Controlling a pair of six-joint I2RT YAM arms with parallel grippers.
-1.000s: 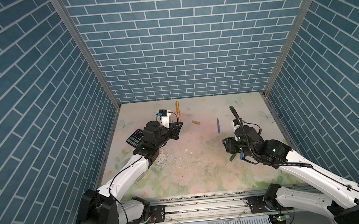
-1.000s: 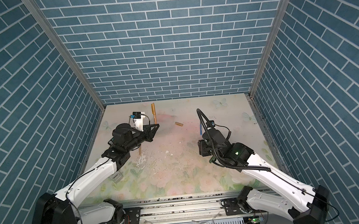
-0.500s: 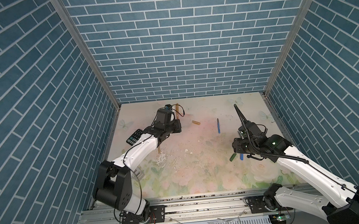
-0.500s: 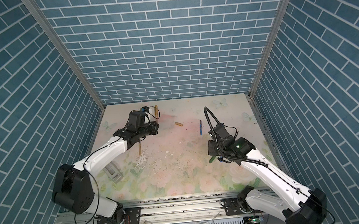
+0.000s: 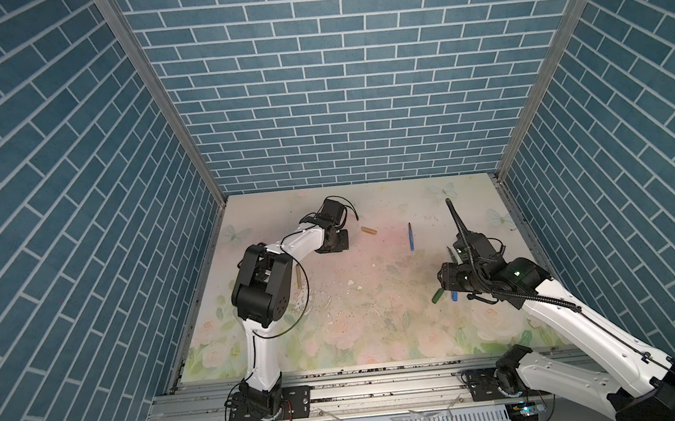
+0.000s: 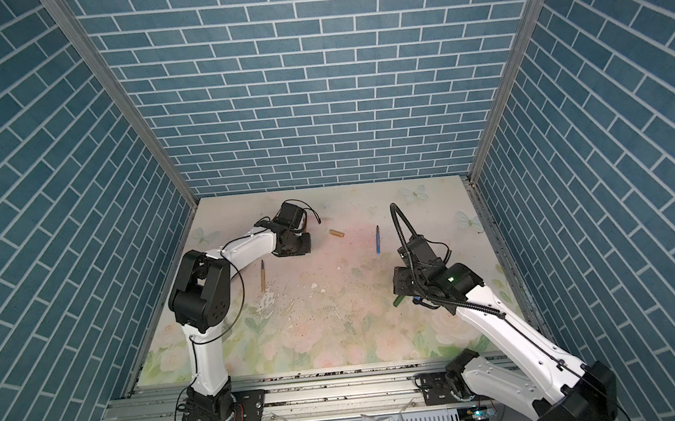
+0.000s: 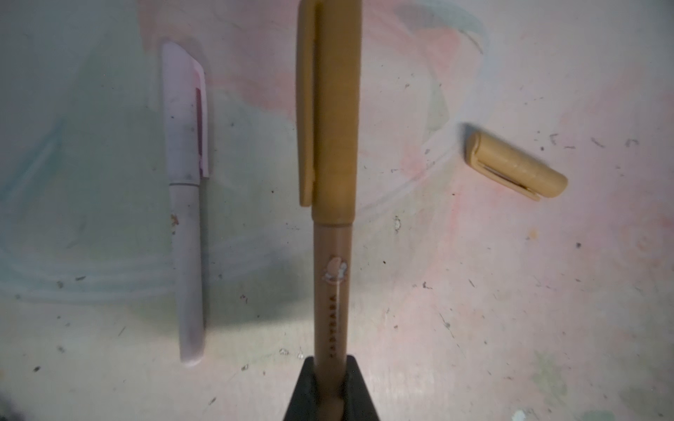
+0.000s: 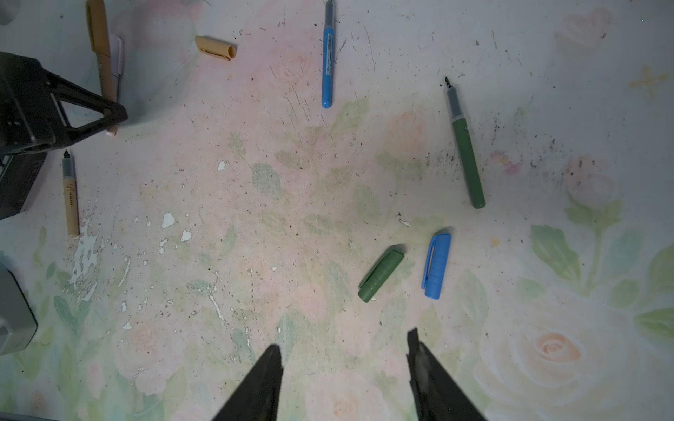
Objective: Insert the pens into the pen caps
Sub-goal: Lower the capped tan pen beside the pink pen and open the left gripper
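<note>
Left hand clamps capped gold-brown pen; right hand spread, empty

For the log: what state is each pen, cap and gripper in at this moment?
held gold pen: capped, in left gripper.
pink-white pen: capped, lying flat.
second gold pen: uncapped, lying flat.
loose gold cap: off, lying flat.
blue pen: uncapped, lying flat.
blue cap: off, lying flat.
green pen: uncapped, lying flat.
green cap: off, lying flat.
left gripper: shut on held gold pen.
right gripper: open, empty.
</note>
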